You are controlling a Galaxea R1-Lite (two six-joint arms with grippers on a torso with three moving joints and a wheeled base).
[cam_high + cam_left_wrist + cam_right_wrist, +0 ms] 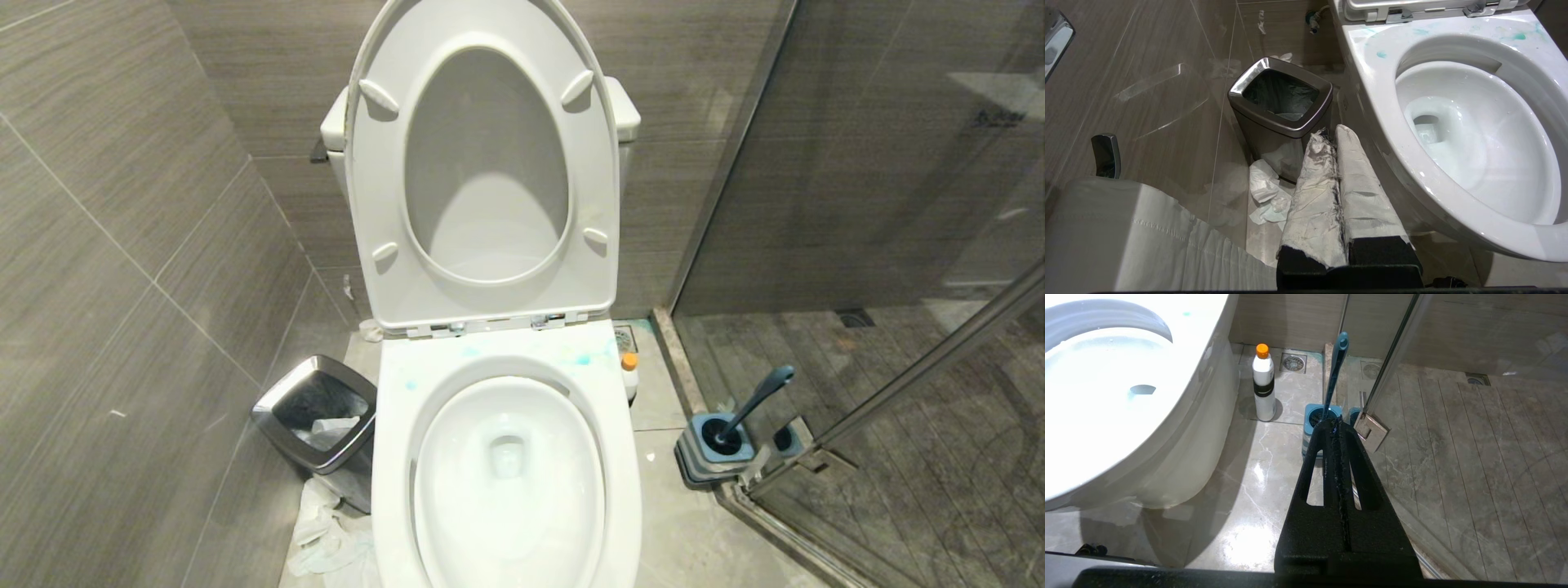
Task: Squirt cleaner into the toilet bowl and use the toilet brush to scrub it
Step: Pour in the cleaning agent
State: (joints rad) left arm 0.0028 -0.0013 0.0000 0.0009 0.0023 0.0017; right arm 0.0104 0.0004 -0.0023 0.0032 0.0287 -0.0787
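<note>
The white toilet bowl stands in the middle with its seat and lid raised. Pale blue cleaner is smeared on the back of its rim. The slate-blue toilet brush leans in its grey-and-blue holder on the floor to the right. Neither arm shows in the head view. My left gripper, fingers wrapped in white cloth, hangs shut and empty beside the bowl. My right gripper, black, is shut and empty, short of the brush and above the floor.
A white bottle with an orange cap stands between bowl and brush. A steel-rimmed bin sits left of the bowl with crumpled paper on the floor. A glass shower partition closes off the right. Tiled walls stand left and behind.
</note>
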